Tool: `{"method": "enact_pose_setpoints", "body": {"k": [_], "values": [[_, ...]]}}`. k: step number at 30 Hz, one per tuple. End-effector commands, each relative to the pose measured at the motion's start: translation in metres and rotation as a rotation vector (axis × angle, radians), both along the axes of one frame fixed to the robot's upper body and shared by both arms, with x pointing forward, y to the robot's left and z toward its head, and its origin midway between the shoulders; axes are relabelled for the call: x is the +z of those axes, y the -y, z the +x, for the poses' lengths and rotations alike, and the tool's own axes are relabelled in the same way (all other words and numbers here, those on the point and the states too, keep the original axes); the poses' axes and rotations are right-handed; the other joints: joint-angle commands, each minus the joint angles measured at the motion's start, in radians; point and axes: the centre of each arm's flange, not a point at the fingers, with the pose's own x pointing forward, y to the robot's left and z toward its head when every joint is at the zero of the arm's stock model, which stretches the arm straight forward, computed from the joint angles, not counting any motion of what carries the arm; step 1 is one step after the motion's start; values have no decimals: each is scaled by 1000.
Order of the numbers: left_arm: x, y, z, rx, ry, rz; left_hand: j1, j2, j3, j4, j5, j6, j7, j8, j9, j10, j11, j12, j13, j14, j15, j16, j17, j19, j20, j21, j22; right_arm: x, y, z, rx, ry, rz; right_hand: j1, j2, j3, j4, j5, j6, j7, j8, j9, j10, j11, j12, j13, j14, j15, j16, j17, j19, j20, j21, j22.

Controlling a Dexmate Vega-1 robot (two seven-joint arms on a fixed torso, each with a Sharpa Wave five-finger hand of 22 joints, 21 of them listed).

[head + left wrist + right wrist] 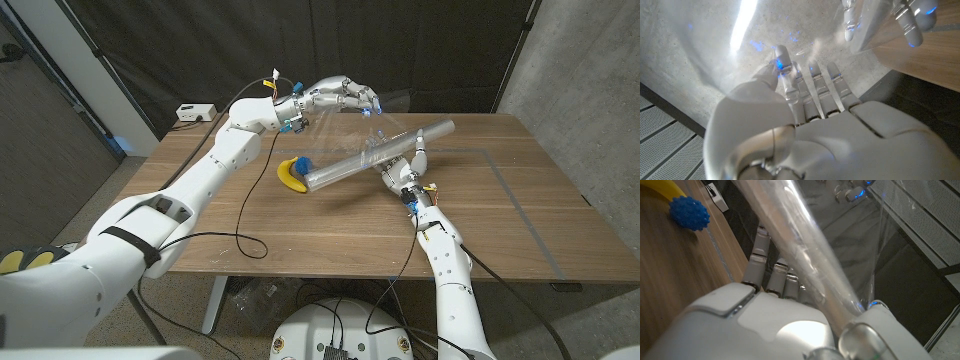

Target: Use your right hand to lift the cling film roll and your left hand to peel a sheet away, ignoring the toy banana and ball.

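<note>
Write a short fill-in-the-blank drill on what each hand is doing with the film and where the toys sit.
1. The roll is held off the table by the ____ hand.
2. The left hand pinches a stretched sheet of ____.
3. The ball lies touching the ____.
4. The ball's colour is ____.

Missing words: right; cling film; banana; blue

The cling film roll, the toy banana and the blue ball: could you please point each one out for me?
cling film roll (375,157), head view, middle of the clear tube.
toy banana (289,178), head view, on its yellow curve.
blue ball (689,214), right wrist view, centre of the spiky ball.
</note>
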Motion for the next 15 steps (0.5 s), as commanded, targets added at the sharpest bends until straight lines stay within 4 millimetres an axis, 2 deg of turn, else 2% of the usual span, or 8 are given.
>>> {"method": "enact_pose_setpoints", "body": {"k": [1, 9, 15], "values": [[10, 2, -12, -11, 36, -15, 6, 1, 8, 1, 5, -3, 3, 9, 7, -3, -7, 10, 5, 16, -94, -3, 3, -8, -1, 10, 4, -4, 2, 1, 7, 8, 13, -10, 1, -3, -1, 9, 6, -7, 3, 1, 6, -6, 10, 2, 6, 1, 7, 2, 13, -1, -3, 4], [11, 0, -16, -18, 42, -32, 5, -1, 8, 4, 5, -2, 4, 9, 6, -2, -4, 17, 10, 18, -96, -6, 9, -12, -4, 20, 4, -4, 1, 1, 8, 15, 14, -13, 4, -5, -1, 11, 6, -7, 3, 1, 7, -5, 12, 1, 7, 1, 7, 0, 20, -5, -7, 5], [14, -4, -20, -29, 49, -66, 2, -4, 8, 6, 4, 0, 0, 8, 4, 1, -11, 22, 12, 19, -98, -10, 11, -13, -5, 28, 4, -4, 1, 1, 4, 15, 12, -15, 6, -6, -2, 11, 5, -7, 3, 0, 7, -5, 13, 0, 8, 1, 7, -1, 23, -6, -11, 5]]}}
